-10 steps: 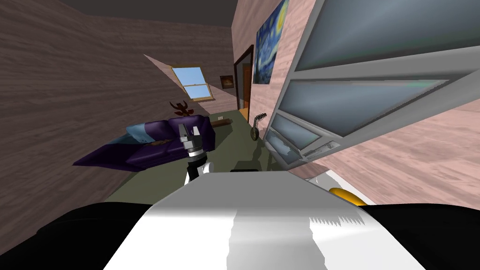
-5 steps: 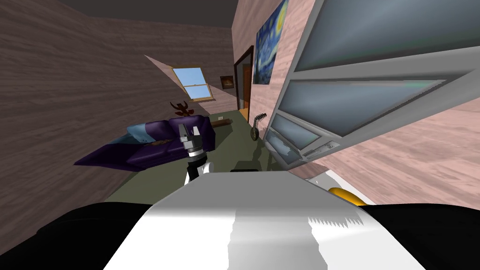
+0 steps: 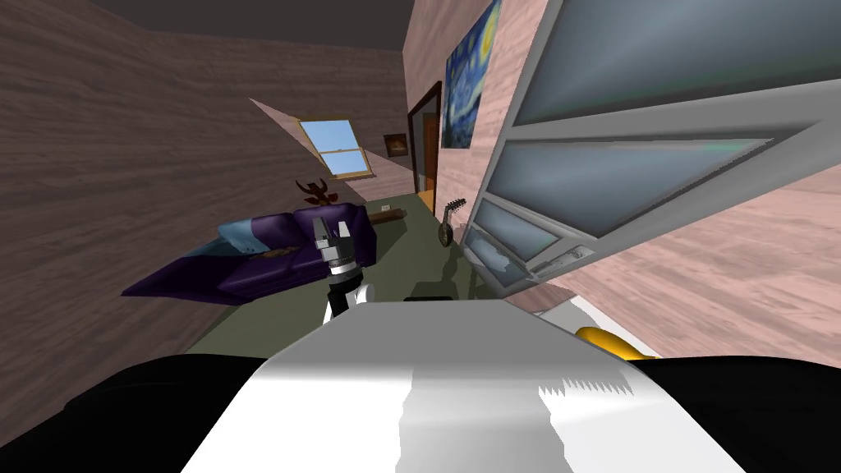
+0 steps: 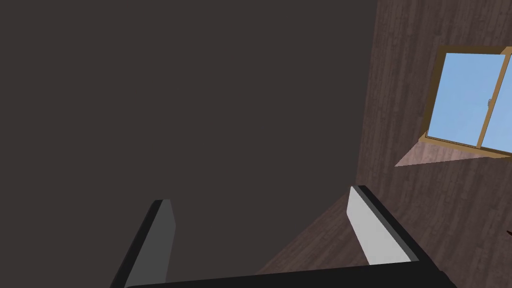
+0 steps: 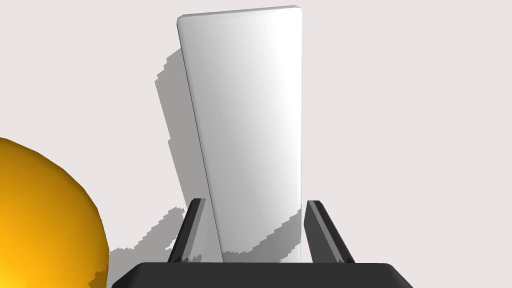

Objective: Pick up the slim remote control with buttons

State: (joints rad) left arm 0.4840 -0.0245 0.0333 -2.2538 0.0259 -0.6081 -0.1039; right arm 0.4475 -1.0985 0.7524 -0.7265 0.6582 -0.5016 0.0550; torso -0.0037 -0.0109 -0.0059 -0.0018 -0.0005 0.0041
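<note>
Our right pincer (image 5: 256, 227) is open around the plain white slim remote (image 5: 250, 125) against the white counter (image 5: 410, 100), beside a yellow round thing (image 5: 45, 220), while our left pincer (image 3: 332, 228), left of centre in the head frame, stands apart.

Remote (image 5: 250, 115) between right gripper (image 5: 256, 202) fingers, seemingly not touching.

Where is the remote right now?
In the right wrist view, the remote, a plain white slab, lies flat on a white surface straight ahead of the right gripper, with a yellow round object close beside it.
</note>
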